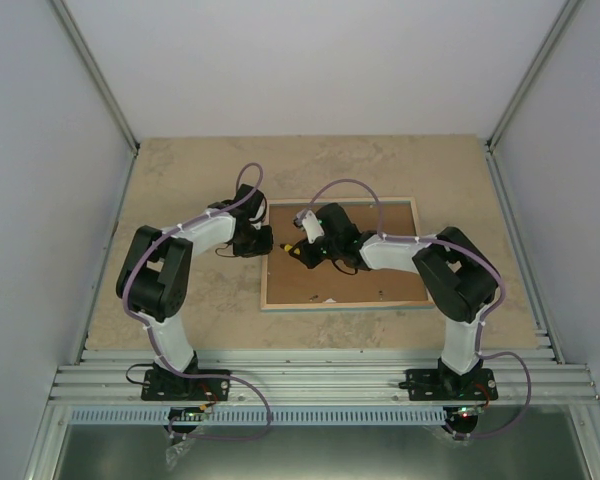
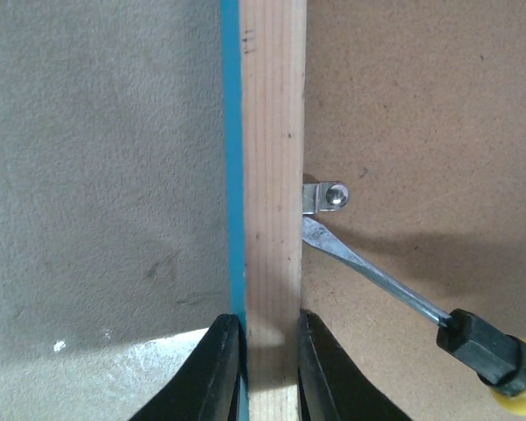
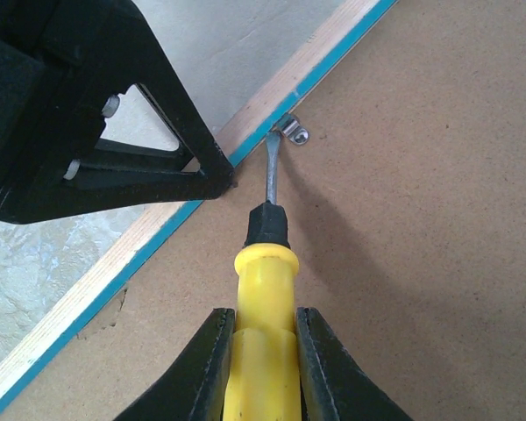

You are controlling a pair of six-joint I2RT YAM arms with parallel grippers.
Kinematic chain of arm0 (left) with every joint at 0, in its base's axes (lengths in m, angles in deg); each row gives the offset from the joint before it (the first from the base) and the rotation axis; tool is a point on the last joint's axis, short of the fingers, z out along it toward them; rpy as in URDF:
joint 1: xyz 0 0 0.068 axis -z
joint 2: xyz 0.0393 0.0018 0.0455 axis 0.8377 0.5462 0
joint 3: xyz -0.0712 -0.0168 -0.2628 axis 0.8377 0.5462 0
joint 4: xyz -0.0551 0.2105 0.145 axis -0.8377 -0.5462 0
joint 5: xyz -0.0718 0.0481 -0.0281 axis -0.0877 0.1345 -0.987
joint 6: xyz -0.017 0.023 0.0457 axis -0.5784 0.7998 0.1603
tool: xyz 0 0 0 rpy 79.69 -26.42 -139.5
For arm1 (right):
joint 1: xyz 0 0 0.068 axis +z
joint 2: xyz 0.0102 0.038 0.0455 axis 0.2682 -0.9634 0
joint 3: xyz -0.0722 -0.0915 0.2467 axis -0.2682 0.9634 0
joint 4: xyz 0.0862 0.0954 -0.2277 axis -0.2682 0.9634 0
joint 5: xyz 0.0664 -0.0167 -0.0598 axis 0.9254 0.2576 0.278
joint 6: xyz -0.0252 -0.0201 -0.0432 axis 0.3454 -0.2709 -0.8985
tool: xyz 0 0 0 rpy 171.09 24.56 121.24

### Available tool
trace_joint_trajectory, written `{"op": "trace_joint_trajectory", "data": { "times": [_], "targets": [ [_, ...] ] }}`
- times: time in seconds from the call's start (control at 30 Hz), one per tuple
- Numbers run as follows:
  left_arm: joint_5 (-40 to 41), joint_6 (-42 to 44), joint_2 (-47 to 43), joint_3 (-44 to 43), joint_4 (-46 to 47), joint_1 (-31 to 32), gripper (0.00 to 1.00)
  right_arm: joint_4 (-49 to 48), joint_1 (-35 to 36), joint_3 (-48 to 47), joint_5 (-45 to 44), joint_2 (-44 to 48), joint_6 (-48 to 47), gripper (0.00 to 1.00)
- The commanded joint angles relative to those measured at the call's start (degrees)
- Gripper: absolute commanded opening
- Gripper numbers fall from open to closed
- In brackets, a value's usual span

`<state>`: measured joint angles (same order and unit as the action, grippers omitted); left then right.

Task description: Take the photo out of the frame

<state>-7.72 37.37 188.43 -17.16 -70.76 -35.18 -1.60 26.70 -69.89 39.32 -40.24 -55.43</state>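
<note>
The frame [image 1: 340,305] lies face down on the table, showing its light wood back and a turquoise edge [image 2: 272,132]. A brown backing board [image 1: 380,280] fills it, and the photo is hidden. My left gripper [image 2: 270,338] is shut on the frame's left rail, one finger on each side of the wood. My right gripper [image 3: 261,338] is shut on a yellow-handled screwdriver [image 3: 265,289]. Its flat tip sits under a small metal clip [image 3: 289,133] that is fixed to the board beside that rail [image 3: 272,92]. The same clip [image 2: 324,198] and blade [image 2: 368,276] show in the left wrist view.
The frame sits mid-table on a beige stone-patterned top [image 1: 180,180], with grey walls on three sides. A small dent [image 3: 105,317] marks the backing board's edge. Both arms meet over the frame's left rail, and my left gripper's black body [image 3: 88,114] is close to the screwdriver.
</note>
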Motion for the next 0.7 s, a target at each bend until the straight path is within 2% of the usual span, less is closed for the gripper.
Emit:
{"op": "trace_joint_trajectory", "data": {
  "times": [0.0,0.47,0.67],
  "targets": [
    [-4.46,-0.25,-1.92,0.66,0.43,0.39,0.14,-1.17,0.37,-1.30,-2.87,-0.98,1.47,0.00],
    [-4.76,-1.71,-3.49,2.89,1.06,0.43,0.11,-3.86,-0.09,-1.14,-9.88,-0.68,7.41,0.00],
    [-5.90,-3.15,-4.31,4.17,2.32,0.43,0.10,-7.61,-1.06,0.05,-9.43,-0.06,10.13,0.00]
  ]
}}
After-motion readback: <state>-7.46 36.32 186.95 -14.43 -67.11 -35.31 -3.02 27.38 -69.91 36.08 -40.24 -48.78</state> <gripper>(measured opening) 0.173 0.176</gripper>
